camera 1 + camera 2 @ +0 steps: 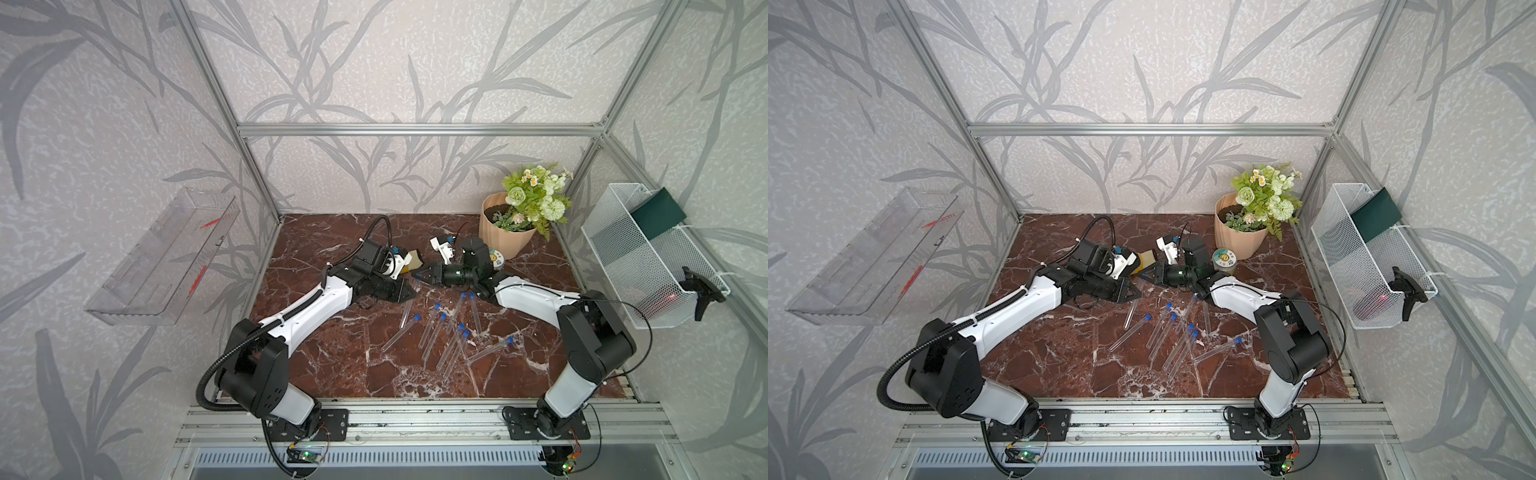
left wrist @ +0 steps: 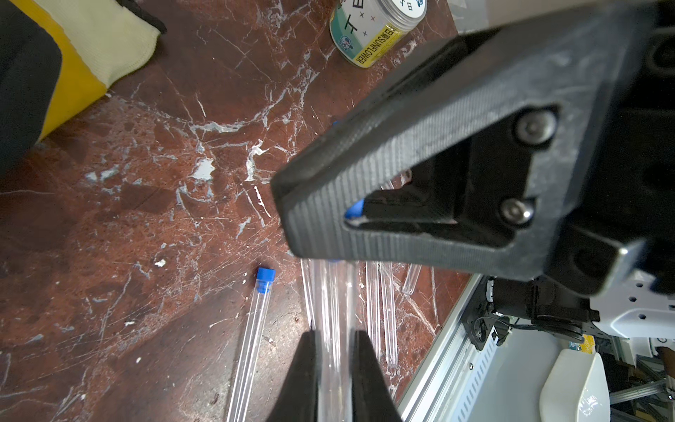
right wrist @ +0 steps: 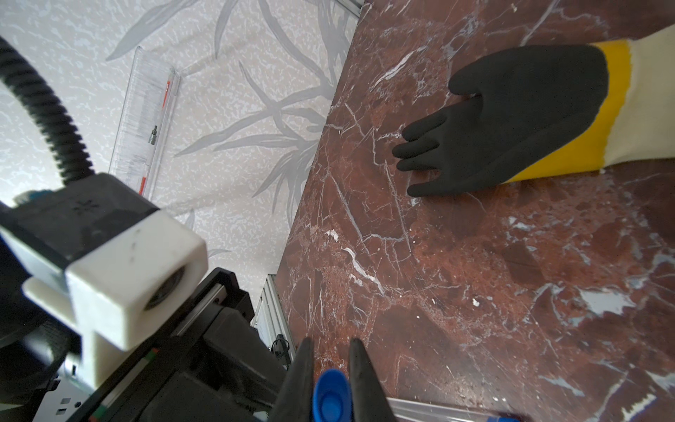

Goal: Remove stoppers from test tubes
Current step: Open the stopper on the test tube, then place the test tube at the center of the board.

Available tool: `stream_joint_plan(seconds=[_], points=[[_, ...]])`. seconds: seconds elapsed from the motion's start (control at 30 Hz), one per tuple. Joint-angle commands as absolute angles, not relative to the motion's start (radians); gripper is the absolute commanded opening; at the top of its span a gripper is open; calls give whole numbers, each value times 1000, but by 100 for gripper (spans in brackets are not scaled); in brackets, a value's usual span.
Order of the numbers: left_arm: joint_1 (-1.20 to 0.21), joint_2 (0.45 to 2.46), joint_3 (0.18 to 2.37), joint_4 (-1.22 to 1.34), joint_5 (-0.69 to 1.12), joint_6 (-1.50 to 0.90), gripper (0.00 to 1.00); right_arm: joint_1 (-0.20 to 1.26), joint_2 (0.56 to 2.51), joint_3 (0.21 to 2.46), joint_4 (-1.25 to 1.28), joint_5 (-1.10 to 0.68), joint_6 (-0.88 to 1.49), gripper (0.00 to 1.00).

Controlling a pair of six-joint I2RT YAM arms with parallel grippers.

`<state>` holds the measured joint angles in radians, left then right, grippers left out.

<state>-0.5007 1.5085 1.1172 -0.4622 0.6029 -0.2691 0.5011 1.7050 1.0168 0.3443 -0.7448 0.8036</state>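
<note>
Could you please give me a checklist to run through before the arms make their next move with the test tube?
1. Left tool shut on the test tube: ok.
2. Right tool shut on the blue stopper: ok.
3. Stopper free of the tube's mouth: cannot tell; the right tool hides the joint in the left wrist view.
4. Capped tubes on the marble table lie apart from both tools: ok.
5. Black glove apart from the right tool: ok.
</note>
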Motion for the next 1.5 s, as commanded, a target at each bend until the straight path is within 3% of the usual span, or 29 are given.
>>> stream_joint_plan(seconds=[0.0, 0.7, 0.97, 1.47], points=[[-489, 1495, 1094, -645, 573, -262, 1, 452, 1628, 1016, 486, -647, 789, 0], [-470, 1474, 1074, -632, 571, -266, 1, 421, 1619, 957, 614, -620, 859, 0], [-403, 1466, 1063, -632, 523, -295, 3, 417, 1590, 977, 412, -598, 757, 0], [-314, 1668, 1212, -842, 128, -221, 7, 420, 1555, 1080, 5, -527, 531, 0]])
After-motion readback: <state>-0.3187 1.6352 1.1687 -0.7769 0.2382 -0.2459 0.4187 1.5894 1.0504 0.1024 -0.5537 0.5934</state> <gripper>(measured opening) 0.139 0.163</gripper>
